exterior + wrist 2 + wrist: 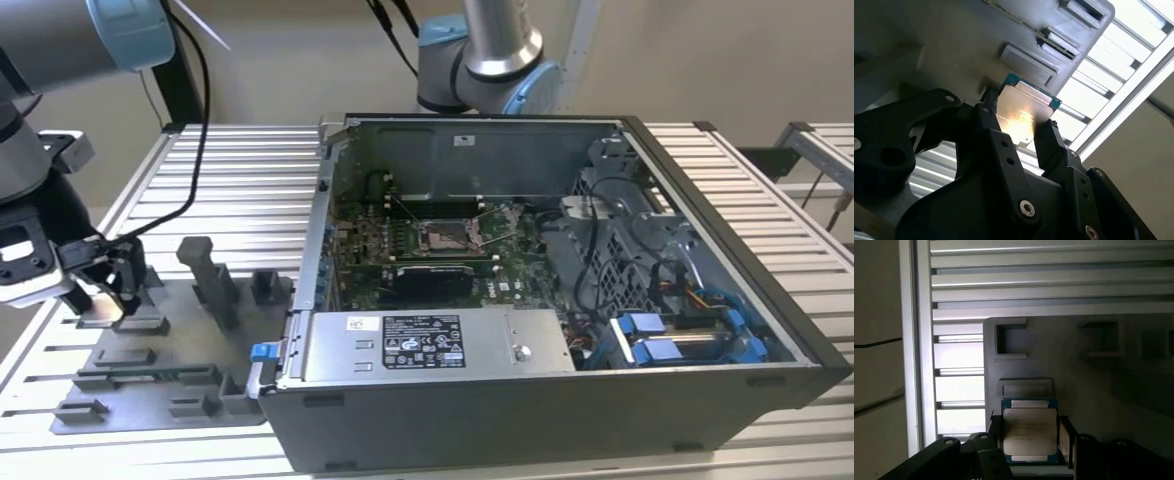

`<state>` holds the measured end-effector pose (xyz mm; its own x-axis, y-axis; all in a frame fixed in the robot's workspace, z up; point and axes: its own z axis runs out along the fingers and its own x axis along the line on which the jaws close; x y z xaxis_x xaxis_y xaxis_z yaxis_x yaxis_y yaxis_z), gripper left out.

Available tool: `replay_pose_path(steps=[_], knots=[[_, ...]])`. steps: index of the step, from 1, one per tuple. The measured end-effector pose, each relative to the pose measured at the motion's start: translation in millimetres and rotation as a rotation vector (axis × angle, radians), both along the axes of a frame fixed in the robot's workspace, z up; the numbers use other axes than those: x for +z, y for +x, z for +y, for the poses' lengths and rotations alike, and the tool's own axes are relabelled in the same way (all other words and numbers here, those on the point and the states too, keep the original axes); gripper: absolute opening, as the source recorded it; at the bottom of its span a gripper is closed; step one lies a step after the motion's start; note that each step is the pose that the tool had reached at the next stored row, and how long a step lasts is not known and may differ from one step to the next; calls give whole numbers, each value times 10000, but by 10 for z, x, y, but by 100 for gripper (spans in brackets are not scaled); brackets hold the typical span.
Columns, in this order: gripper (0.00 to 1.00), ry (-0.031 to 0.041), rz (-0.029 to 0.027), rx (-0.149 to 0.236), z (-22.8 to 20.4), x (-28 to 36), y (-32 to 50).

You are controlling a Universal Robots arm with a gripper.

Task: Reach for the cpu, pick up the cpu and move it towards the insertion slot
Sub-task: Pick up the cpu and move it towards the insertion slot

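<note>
No print here is clear enough for you to read. On the power supply [334,352], at the near side of the open computer case [727,235], you see a small white sticker [363,323] beside a larger black label [424,343]. Another pale sticker [521,352] sits toward the exterior view's right. The lettering on all three is too fine to make out. A small white tag [466,139] on the case's far wall is equally illegible. In the first wrist view, faint markings cross the top of the cpu [1029,432], and none is legible.
</note>
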<state>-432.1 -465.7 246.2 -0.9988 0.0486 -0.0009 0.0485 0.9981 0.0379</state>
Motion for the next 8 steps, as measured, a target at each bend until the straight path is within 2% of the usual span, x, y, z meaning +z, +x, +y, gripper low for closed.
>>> replay_pose_path(steps=[8], knots=[[0,-1,1,0,0,49,0]])
